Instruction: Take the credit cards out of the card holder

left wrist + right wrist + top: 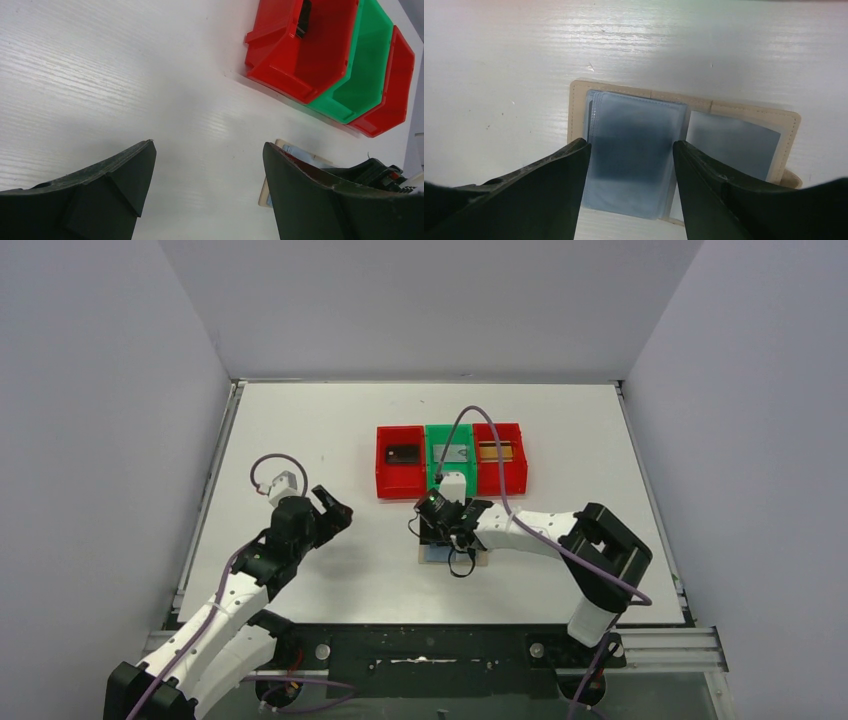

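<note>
The card holder [744, 112] lies open at frame centre on the white table [300, 420], just below the red and green bins [383, 462]. Its blue sleeves [634, 150] sit between the right gripper's [631, 144] parted fingers. The credit cards [452, 454] lie one per bin. At centre left, the left gripper [207, 144] hovers open
</note>
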